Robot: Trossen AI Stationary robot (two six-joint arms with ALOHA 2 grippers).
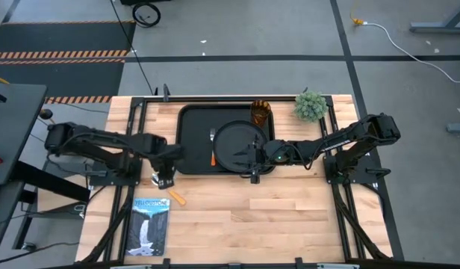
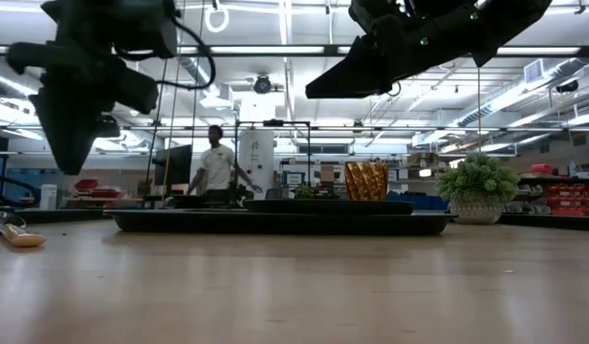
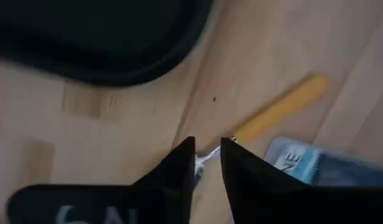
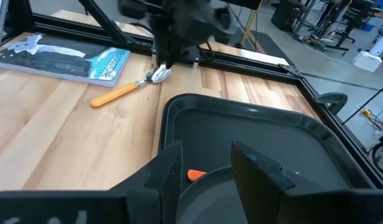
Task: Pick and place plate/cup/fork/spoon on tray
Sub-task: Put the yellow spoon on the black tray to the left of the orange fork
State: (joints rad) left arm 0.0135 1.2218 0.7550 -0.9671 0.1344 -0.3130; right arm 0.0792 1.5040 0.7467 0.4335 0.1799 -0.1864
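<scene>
While a booklet (image 1: 149,225) lies nearest on the table's left, the spoon (image 1: 170,192) rests on the wood just beyond it. Over its bowl the left gripper (image 1: 165,179) hovers, fingers narrowly parted above the neck. Farther back sits the tray (image 1: 193,123), carrying fork (image 1: 212,147), plate (image 1: 234,142) and, at its far edge, the cup (image 1: 260,113). Above the plate's near rim the right gripper (image 1: 254,158) hangs, fingers spread, holding nothing.

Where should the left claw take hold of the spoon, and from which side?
By the neck, where the silver bowl meets the handle. The spoon lies flat on the table beside the tray, handle running past the booklet's corner. Come straight down from above, fingers across the shaft. The left claw still hovers above, fingers not yet straddling the neck.
</scene>
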